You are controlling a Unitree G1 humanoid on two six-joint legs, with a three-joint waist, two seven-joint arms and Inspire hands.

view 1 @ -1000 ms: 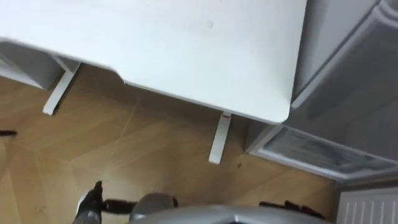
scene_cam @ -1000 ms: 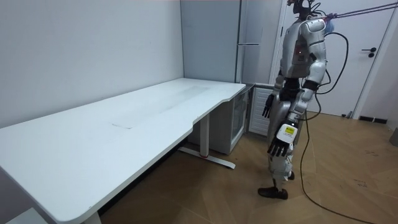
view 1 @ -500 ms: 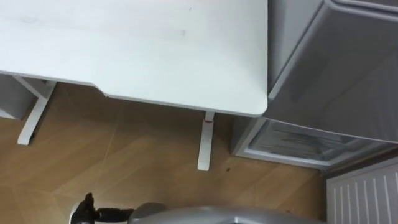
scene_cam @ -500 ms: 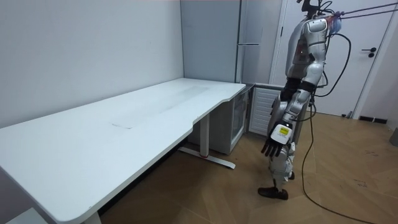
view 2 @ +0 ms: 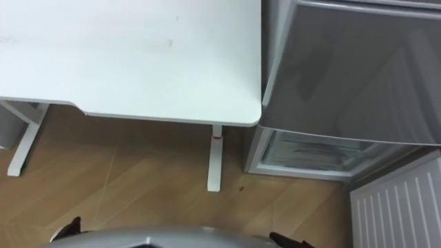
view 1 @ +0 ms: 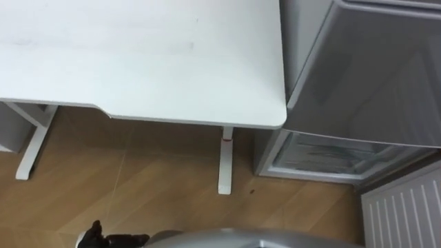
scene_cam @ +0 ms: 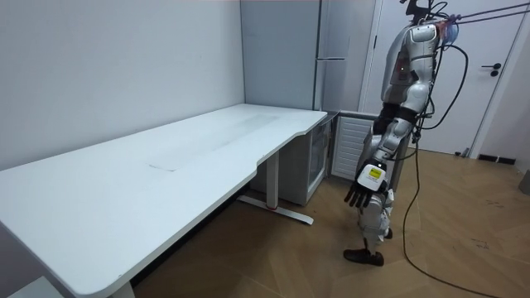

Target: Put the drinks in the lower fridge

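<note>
The robot stands on the light wooden floor (view 1: 138, 193) at the end of the long white tabletop (view 1: 138, 55), facing it, with the tall grey fridge (view 1: 372, 76) to its right. Down low there is the tall fridge's lower compartment, open, with a clear drawer front showing, just beside the table's white leg (view 1: 225, 162). The drawer front faces the robot, and what stands behind it cannot be made out. The compartment's open door, white and ribbed inside (view 1: 406, 213), stands to the right of it.

The left hand (scene_cam: 362, 192) hangs at the robot's side, its fingers loose and lightly curved, holding nothing. The right hand (view 2: 293, 242) is a dark sliver at the bottom edge of the right eye view, and how it is set I cannot tell.

The tabletop's rounded corner ends close to the tall fridge. Bare floor lies between the table's edge and the robot, and more floor stretches behind it in the room view.
</note>
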